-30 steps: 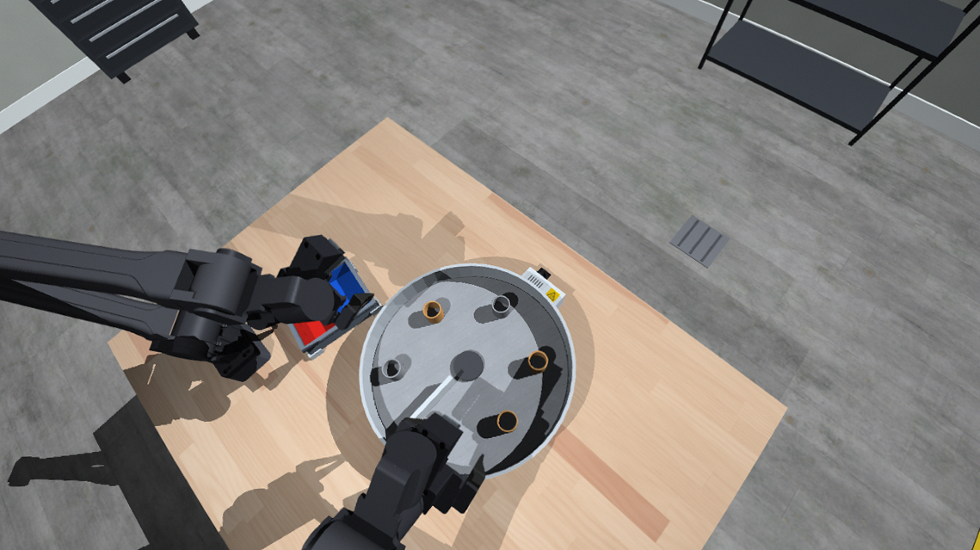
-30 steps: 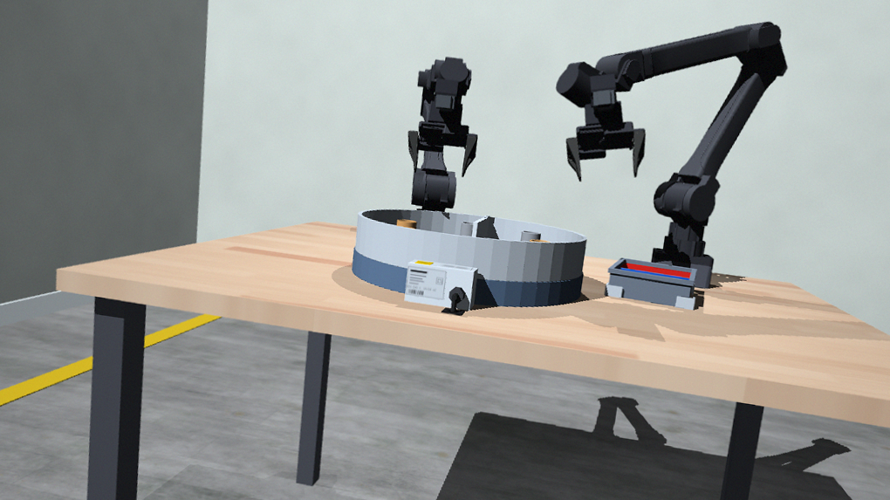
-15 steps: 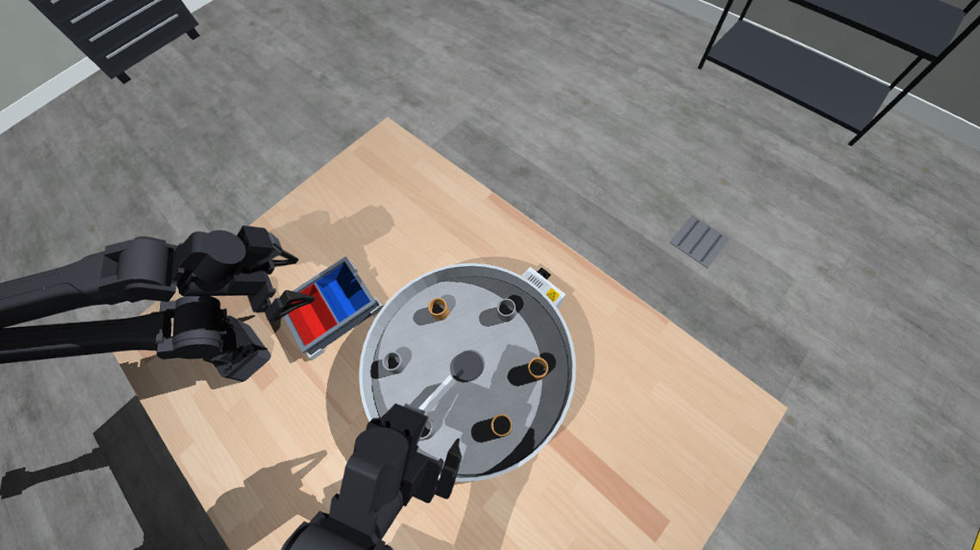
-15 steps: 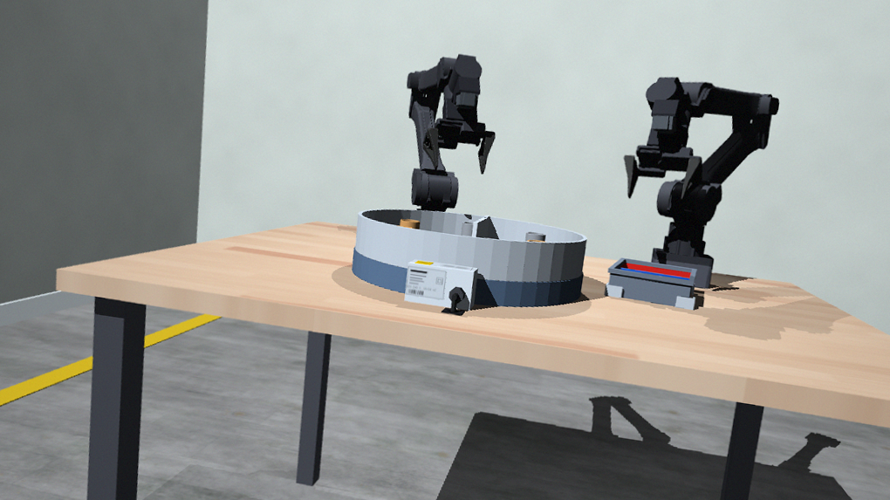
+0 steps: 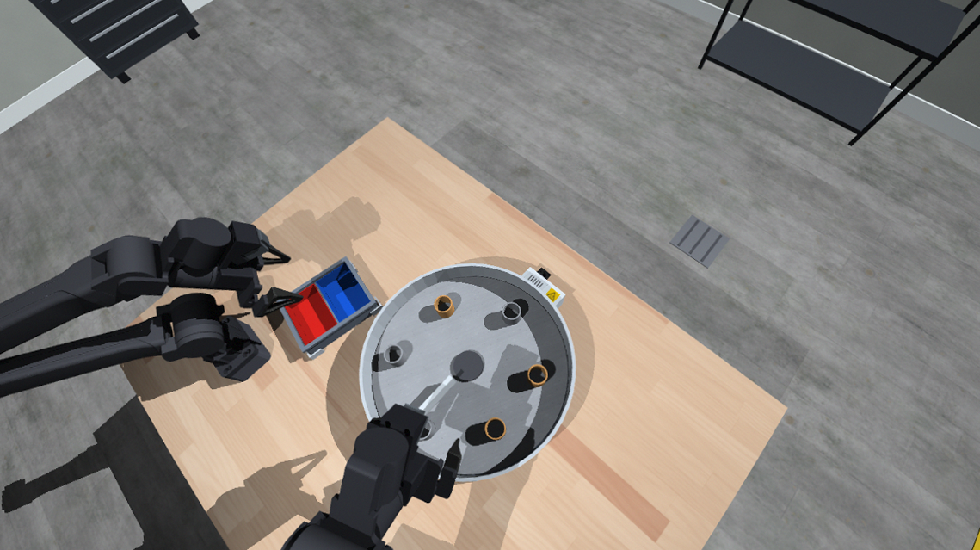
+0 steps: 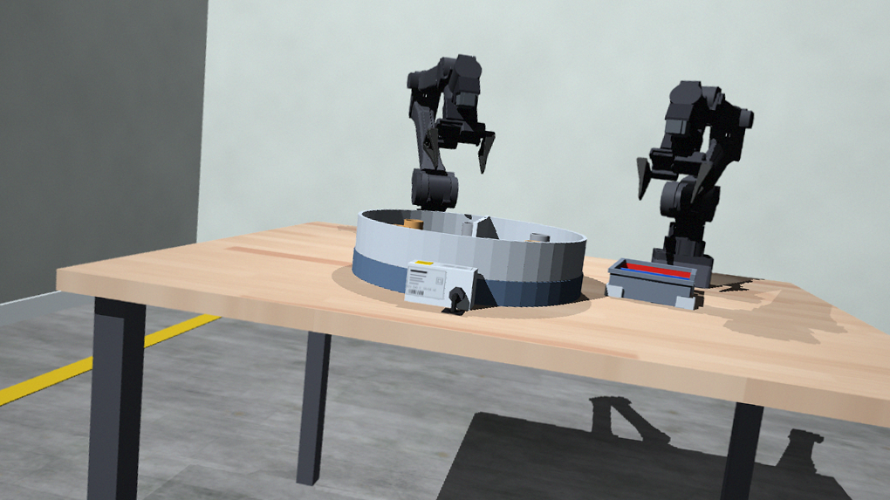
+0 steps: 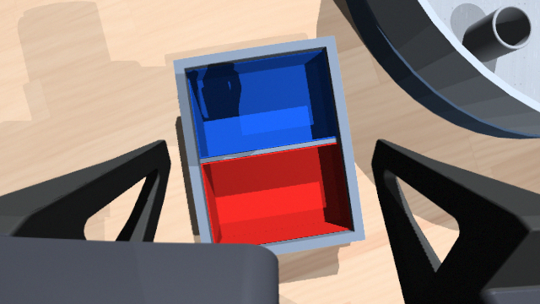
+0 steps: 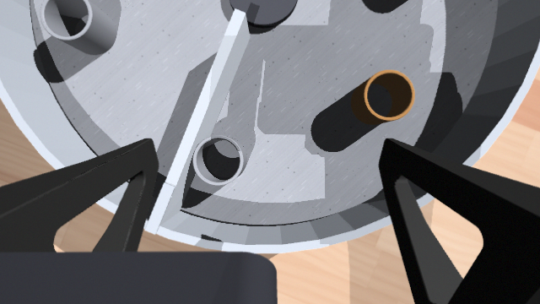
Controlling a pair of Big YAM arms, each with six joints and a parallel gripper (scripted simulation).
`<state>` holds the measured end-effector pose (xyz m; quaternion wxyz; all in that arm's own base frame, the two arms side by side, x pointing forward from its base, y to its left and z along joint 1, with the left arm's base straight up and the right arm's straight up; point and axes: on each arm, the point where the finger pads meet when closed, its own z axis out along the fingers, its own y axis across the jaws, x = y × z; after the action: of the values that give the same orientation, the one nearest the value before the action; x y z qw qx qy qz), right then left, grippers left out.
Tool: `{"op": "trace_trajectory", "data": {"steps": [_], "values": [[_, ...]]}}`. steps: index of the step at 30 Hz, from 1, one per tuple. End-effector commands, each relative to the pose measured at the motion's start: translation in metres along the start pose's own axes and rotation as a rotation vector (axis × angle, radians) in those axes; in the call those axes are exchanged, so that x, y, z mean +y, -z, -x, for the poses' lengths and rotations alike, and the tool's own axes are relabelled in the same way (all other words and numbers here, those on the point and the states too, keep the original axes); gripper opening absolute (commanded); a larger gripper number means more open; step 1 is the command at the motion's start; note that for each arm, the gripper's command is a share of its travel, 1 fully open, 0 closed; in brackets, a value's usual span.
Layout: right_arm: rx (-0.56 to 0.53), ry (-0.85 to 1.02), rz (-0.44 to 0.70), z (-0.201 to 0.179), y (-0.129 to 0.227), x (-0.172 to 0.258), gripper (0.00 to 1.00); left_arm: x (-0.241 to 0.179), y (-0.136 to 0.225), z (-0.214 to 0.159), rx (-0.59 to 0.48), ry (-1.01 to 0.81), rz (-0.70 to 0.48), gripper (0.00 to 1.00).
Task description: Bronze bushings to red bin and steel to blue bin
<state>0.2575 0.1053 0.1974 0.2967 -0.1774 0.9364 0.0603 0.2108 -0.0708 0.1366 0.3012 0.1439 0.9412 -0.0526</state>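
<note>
The turntable (image 5: 362, 374) (image 6: 472, 252) holds upright bronze bushings (image 5: 444, 314) (image 5: 546, 375) (image 5: 504, 428) and steel bushings (image 5: 512, 321) (image 5: 393, 363) (image 5: 429, 434). The red bin (image 5: 315, 320) (image 7: 270, 203) and blue bin (image 5: 344, 292) (image 7: 274, 93) share one tray and look empty. My left gripper (image 5: 293, 277) (image 6: 668, 200) (image 7: 271, 151) is open and empty above the bins. My right gripper (image 6: 458, 169) (image 8: 268, 151) is open and empty above the turntable's near edge. Between its fingers in the right wrist view, below them, stands a steel bushing (image 8: 198, 169), and beyond the right fingertip a bronze bushing (image 8: 360, 101).
A thin upright divider (image 8: 207, 101) runs from the turntable's hub (image 5: 466, 365) to its raised rim, close beside the steel bushing under my right gripper. A control box (image 5: 544, 286) (image 6: 440, 285) stands against the turntable's outer wall. The tray sits close to the turntable.
</note>
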Motion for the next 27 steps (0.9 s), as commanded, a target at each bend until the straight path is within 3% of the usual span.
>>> {"op": "trace_trajectory", "data": {"steps": [1, 5, 9, 14, 16, 27], "values": [[-0.057, 0.018, 0.005, 0.027, 0.019, 0.002, 1.0, 0.0, 0.002, 0.001, -0.004, -0.022, -0.001, 1.0], [-0.057, 0.018, 0.005, 0.027, 0.019, 0.002, 1.0, 0.0, 0.002, 0.001, -0.004, -0.022, -0.001, 1.0], [-0.057, 0.018, 0.005, 0.027, 0.019, 0.002, 1.0, -0.013, 0.012, 0.025, -0.093, -0.062, -0.033, 1.0], [-0.057, 0.018, 0.005, 0.027, 0.019, 0.002, 1.0, -0.06, 0.043, 0.069, -0.289, -0.183, -0.16, 1.0], [-0.057, 0.018, 0.005, 0.027, 0.019, 0.002, 1.0, -0.06, 0.043, 0.069, -0.289, -0.183, -0.16, 1.0], [-0.057, 0.018, 0.005, 0.027, 0.019, 0.002, 1.0, -0.181, 0.143, 0.1, -0.666, -0.403, -0.576, 1.0]]}}
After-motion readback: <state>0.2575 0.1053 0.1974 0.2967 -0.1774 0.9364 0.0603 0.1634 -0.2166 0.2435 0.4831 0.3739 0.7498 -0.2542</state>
